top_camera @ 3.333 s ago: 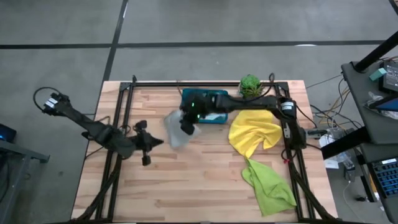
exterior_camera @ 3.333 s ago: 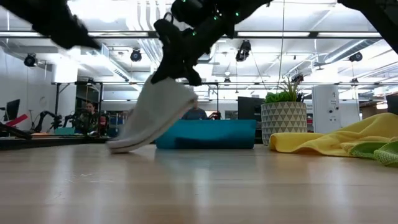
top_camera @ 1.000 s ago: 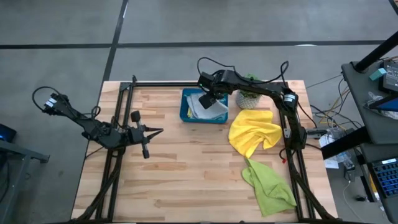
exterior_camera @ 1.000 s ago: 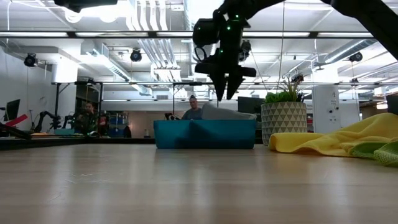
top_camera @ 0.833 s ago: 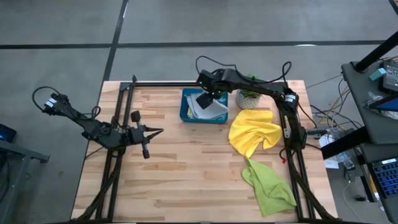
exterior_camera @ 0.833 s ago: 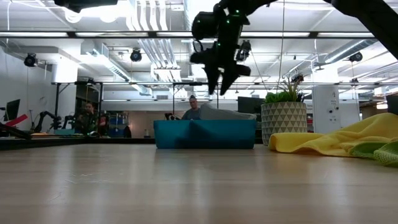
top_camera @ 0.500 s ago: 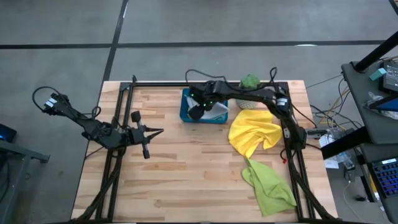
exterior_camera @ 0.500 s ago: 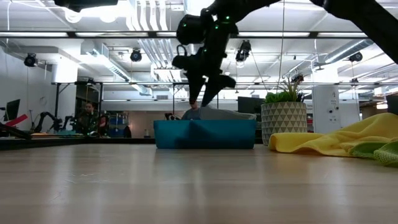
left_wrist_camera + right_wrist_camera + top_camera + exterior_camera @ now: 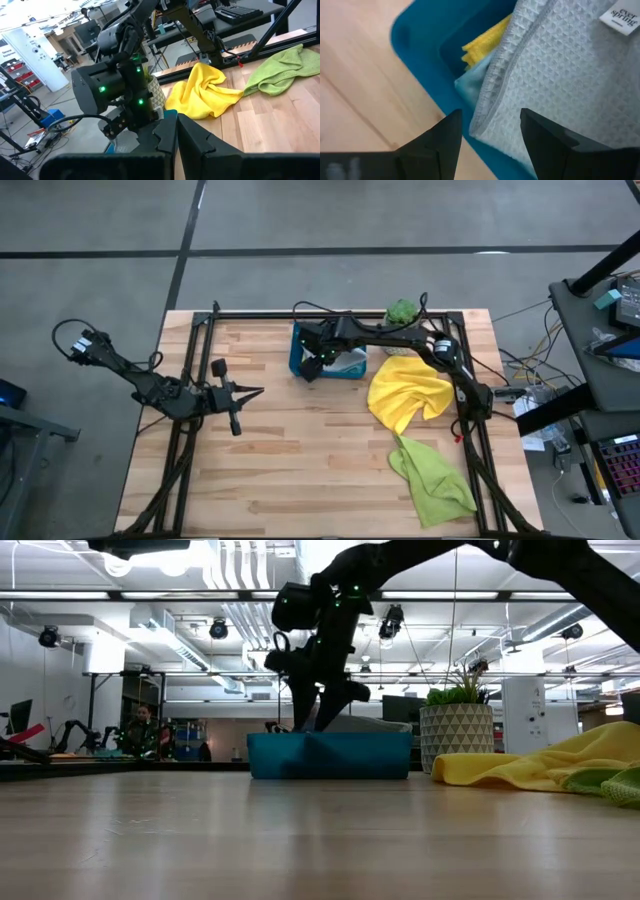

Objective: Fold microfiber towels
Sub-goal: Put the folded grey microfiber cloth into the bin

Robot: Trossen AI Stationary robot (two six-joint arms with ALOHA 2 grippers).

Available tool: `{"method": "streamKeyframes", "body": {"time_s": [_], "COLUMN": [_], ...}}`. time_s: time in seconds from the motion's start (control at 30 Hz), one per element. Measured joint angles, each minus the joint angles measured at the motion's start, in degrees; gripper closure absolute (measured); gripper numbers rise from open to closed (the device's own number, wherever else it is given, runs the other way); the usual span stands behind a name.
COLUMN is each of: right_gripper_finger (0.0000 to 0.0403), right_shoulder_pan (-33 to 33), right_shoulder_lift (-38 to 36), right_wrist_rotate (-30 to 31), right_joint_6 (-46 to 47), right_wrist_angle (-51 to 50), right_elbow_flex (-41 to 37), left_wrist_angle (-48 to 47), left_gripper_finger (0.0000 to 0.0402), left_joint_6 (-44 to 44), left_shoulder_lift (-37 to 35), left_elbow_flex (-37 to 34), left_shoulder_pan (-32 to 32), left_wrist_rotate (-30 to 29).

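**Desk:** Where is the right gripper (image 9: 312, 367), and is it gripping anything?

**Photographer:** It hangs over the near-left corner of the teal tray (image 9: 296, 362), its two dark fingers (image 9: 544, 145) spread apart and empty. Directly beneath the fingertips lies the pale grey towel (image 9: 560, 70), folded, its waffle weave and a small white label (image 9: 619, 19) plain in the wrist view. No finger touches the cloth.

**Desk:** What else sits under it?

**Photographer:** Below the grey towel's edge, a light blue towel (image 9: 470, 85) and a folded yellow towel (image 9: 487, 40) peek out, all stacked inside the tray. From table height, the gripper (image 9: 322, 705) hangs just above the tray's rim (image 9: 330, 754), with the grey cloth showing over the wall.

**Desk:** And the unfolded ones?

**Photographer:** To the gripper's right, beside the tray, a second yellow towel (image 9: 408, 392) lies crumpled on the wooden table (image 9: 300, 470). Farther off, towards the table's front, the lime green towel (image 9: 432, 475) sprawls loose, its top corner touching the yellow one. A small potted plant (image 9: 401, 313) stands just beyond the tray, close to the arm.

**Desk:** The other arm?

**Photographer:** The left gripper (image 9: 252, 392) waits well apart over the table's left side, fingers pressed together, holding nothing.
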Motion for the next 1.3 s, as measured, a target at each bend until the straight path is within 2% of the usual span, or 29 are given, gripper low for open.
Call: {"method": "streamKeyframes", "body": {"time_s": [0.2, 0.33, 0.43, 0.6, 0.67, 1.3], "right_gripper_finger": [0.0214, 0.0232, 0.0268, 0.0362, 0.0385, 0.0394], "right_shoulder_pan": [0.3, 0.3, 0.3, 0.3, 0.3, 0.3], "right_shoulder_lift": [1.7, 2.2, 2.2, 2.2, 2.2, 2.6], "right_wrist_rotate": [0.1, 0.0, 0.0, 0.0, 0.0, 0.5], "right_joint_6": [1.6, 1.9, 2.4, 2.4, 2.1, 2.5], "right_wrist_angle": [0.0, 0.0, 0.1, 0.2, 0.6, 9.7], "right_elbow_flex": [0.0, 0.0, 0.0, 0.0, 0.0, 4.4], "left_wrist_angle": [0.0, 0.0, 0.0, 0.0, 0.0, 0.0], "left_gripper_finger": [0.0400, 0.0400, 0.0400, 0.0400, 0.0400, 0.0400], "left_joint_6": [0.2, 0.3, 0.3, 0.3, 0.3, 0.3], "left_shoulder_lift": [0.0, 0.0, 0.1, 0.2, 0.2, 0.2], "left_elbow_flex": [0.0, 0.0, 0.0, 0.0, 0.0, 0.0], "left_shoulder_pan": [0.0, 0.0, 0.0, 0.0, 0.0, 0.0], "left_wrist_rotate": [0.0, 0.0, 0.0, 0.0, 0.0, 0.0]}}
